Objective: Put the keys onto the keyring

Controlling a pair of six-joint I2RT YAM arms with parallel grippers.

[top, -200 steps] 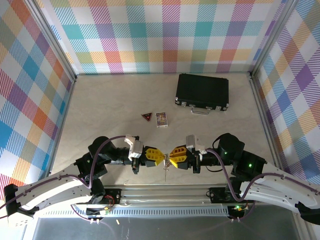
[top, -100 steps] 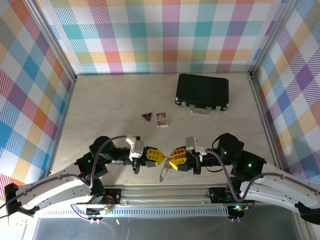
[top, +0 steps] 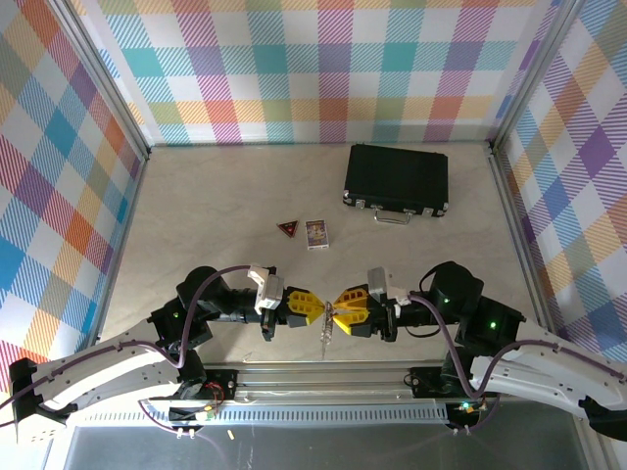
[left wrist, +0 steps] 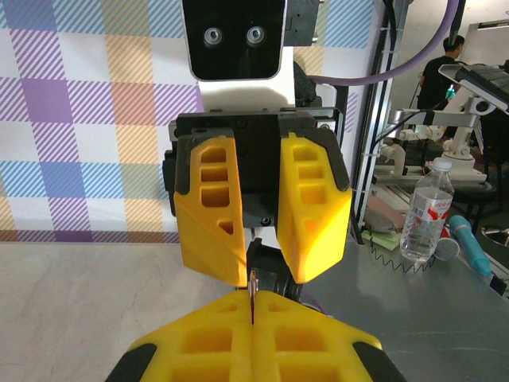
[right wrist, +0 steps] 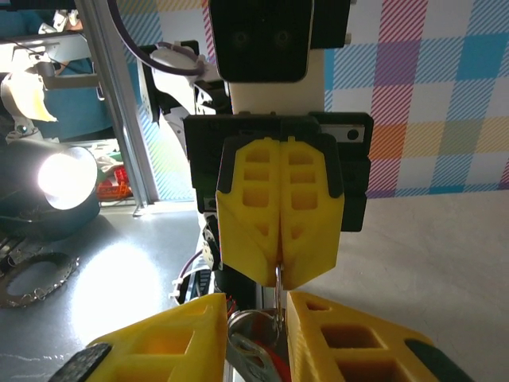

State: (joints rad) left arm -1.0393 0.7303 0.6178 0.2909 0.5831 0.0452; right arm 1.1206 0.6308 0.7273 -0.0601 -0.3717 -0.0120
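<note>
My left gripper [top: 318,307] and right gripper [top: 336,313] meet tip to tip above the table's near edge. The left gripper [left wrist: 253,299] is shut on the keyring [left wrist: 253,280], a thin silver loop seen edge-on that sticks out of its yellow fingertips. From the right wrist, the keyring [right wrist: 279,290] drops out of the shut left gripper [right wrist: 280,280]. The keys [right wrist: 256,348], a round silver head with a red part, hang on it between the parted fingers of my right gripper [right wrist: 256,309]. From above, the keys [top: 327,333] dangle straight down.
A black case [top: 397,179] with a metal handle lies at the back right. A dark triangular badge [top: 287,228] and a small card box [top: 316,233] lie mid-table. Plaid walls close three sides. A metal rail [top: 313,377] runs along the near edge.
The right gripper's fingers have spread apart. The keys, tilted sideways half a second ago, now hang straight down from the keyring. The left gripper stays shut.
</note>
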